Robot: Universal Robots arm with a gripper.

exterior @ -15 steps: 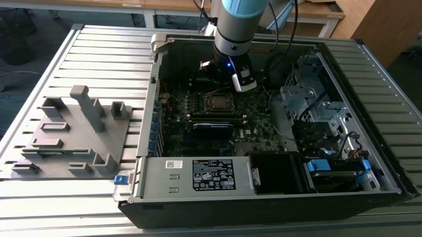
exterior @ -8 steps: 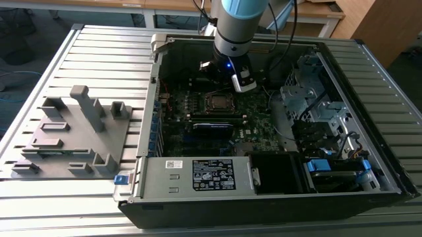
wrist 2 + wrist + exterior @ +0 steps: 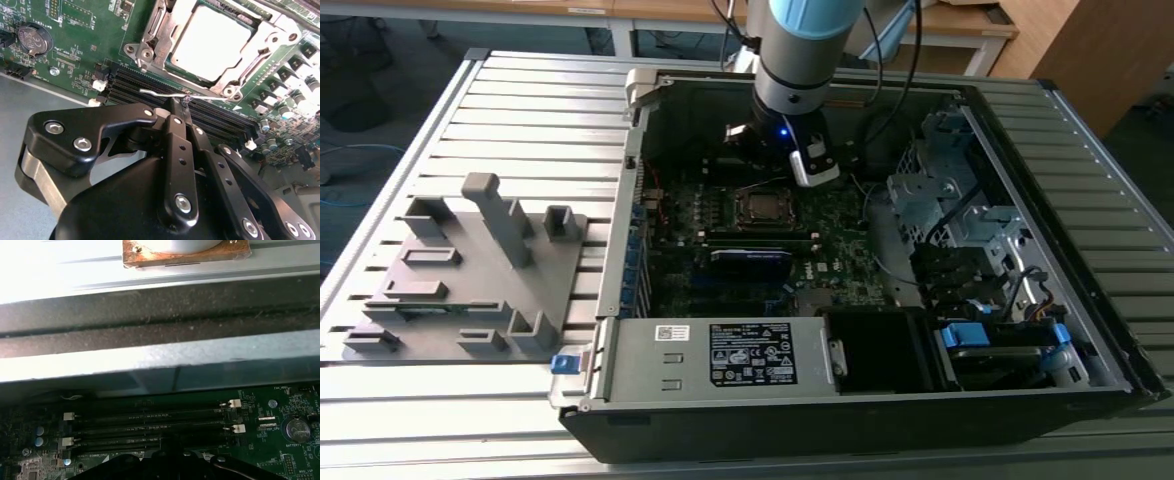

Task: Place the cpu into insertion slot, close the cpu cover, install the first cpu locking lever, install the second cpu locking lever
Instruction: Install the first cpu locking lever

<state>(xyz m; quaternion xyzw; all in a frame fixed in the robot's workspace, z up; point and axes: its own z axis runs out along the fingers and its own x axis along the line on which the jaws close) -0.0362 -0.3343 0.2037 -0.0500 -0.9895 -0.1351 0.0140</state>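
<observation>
In the second wrist view the cpu (image 3: 212, 42) lies flat in the insertion slot (image 3: 761, 207), its pale silver top showing through the window of the cpu cover (image 3: 150, 35), which is folded down over it. A thin silvery locking lever (image 3: 160, 93) runs along the socket's edge on the side of the memory slots (image 3: 145, 85). My gripper (image 3: 184, 106) is shut, its black fingertips right at the middle of that lever wire. I cannot tell whether they pinch it or just press on it. From outside, the arm's wrist (image 3: 790, 100) hangs just beyond the socket, inside the open computer case.
The case's walls (image 3: 947, 95) ring the motherboard. A power supply (image 3: 720, 355) sits at the near side and a drive cage (image 3: 947, 200) on the exterior view's right. A grey fixture block (image 3: 467, 270) stands outside on the left. A coin battery (image 3: 32, 40) lies beside the memory slots.
</observation>
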